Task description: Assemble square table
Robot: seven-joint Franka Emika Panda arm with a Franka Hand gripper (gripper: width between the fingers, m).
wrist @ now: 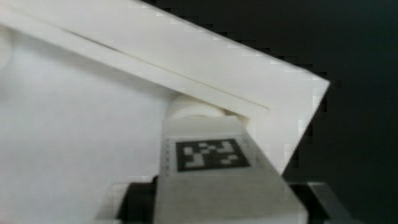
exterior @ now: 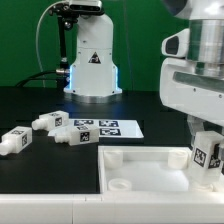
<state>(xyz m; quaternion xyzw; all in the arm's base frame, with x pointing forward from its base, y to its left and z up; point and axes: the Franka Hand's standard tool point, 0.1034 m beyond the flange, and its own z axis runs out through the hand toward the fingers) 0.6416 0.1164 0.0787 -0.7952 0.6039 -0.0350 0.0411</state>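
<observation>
While fingers (wrist: 317,200) clamp leg (wrist: 214,160), panel corner (wrist: 285,85) lies beneath.

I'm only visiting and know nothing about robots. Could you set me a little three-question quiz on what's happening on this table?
1. How many loose legs lie on the table, away from the gripper?
2. True or false: the gripper is empty.
3. Where is the held leg?
A) over the marker board
B) at a corner of the square panel
C) beside the robot base

Key: 1. Three. 2. False, it grips a leg. 3. B.
</observation>
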